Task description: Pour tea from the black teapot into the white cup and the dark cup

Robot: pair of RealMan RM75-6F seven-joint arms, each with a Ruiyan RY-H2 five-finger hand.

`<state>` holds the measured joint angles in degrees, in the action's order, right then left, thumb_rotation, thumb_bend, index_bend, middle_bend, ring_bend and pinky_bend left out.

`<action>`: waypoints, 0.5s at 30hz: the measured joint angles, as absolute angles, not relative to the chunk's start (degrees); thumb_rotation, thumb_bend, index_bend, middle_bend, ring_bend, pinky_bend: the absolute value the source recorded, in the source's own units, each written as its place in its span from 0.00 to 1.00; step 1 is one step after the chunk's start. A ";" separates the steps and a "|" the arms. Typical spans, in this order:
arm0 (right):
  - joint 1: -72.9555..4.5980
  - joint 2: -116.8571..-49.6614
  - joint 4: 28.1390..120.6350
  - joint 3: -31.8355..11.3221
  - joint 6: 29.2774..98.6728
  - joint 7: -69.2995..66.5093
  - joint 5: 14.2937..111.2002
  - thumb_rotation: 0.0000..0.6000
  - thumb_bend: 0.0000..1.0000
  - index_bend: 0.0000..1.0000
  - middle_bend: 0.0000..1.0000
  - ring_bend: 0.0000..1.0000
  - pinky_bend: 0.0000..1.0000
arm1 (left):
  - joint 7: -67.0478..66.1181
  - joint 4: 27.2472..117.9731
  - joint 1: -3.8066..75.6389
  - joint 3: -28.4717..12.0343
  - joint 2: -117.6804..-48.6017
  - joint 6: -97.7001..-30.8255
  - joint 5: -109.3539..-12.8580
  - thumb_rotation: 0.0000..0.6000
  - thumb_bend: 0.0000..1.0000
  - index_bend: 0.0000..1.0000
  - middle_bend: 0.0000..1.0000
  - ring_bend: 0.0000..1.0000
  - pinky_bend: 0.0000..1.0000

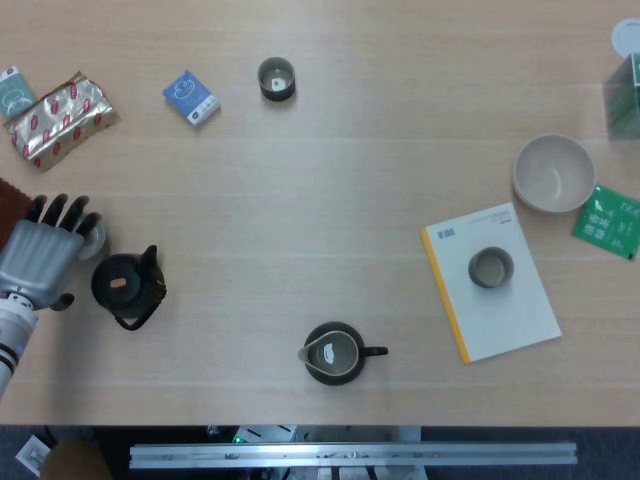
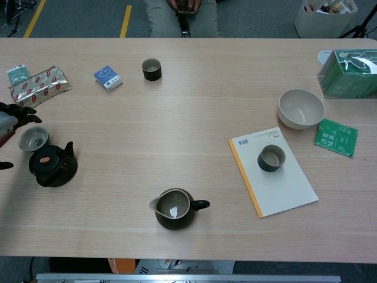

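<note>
The black teapot stands upright with its lid on near the table's left edge, and nothing touches it. Just behind it to the left sits the small white cup, partly covered by my fingers in the head view. My left hand hovers left of the teapot at the table's edge, fingers apart and holding nothing. One dark cup stands at the far middle of the table. Another dark cup rests on a white notebook. My right hand is in neither view.
A dark pitcher holding some liquid stands at the front centre. A white bowl, a green tea packet and a green box lie right. A blue packet and a foil wrapper lie far left.
</note>
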<state>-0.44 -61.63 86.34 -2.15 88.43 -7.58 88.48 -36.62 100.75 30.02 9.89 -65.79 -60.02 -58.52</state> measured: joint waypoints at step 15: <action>-0.05 -61.06 87.31 -2.07 89.16 -7.40 88.89 1.00 0.12 0.36 0.32 0.18 0.22 | -33.67 90.90 28.87 8.01 -72.24 -57.93 -61.93 1.00 0.17 0.05 0.02 0.00 0.07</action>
